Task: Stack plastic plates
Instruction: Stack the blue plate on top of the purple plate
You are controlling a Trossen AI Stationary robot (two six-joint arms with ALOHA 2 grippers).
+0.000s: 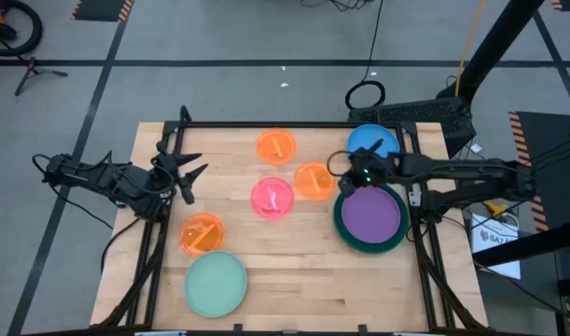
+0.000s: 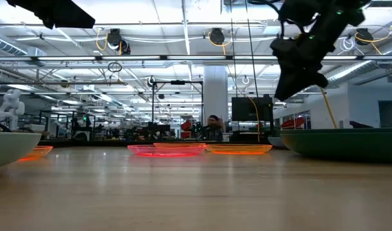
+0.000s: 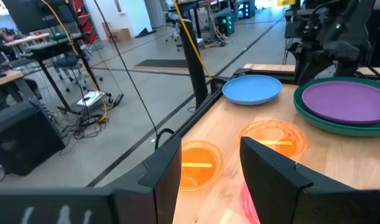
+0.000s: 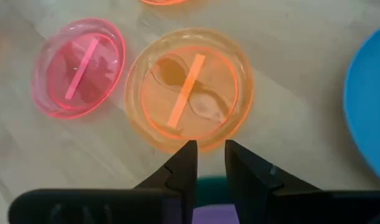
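Round plastic plates lie flat on the wooden table. A purple plate (image 1: 371,213) sits inside a large dark green one (image 1: 345,233) near the right edge, and a blue plate (image 1: 368,140) lies beyond them. Three small translucent orange plates (image 1: 276,147) (image 1: 314,180) (image 1: 202,233), a pink plate (image 1: 272,198) and a mint plate (image 1: 215,284) are spread about. My right gripper (image 4: 209,149) hovers narrowly open, pointing down, between the middle orange plate (image 4: 188,87) and the green plate. My left gripper (image 1: 193,177) waits open at the table's left side.
A black frame (image 1: 285,124) runs along the table's far edge and down both sides. Bare wood shows in the near middle of the table (image 1: 312,280). Beyond the table the low view shows a large workshop room, with a person (image 2: 213,125) far off.
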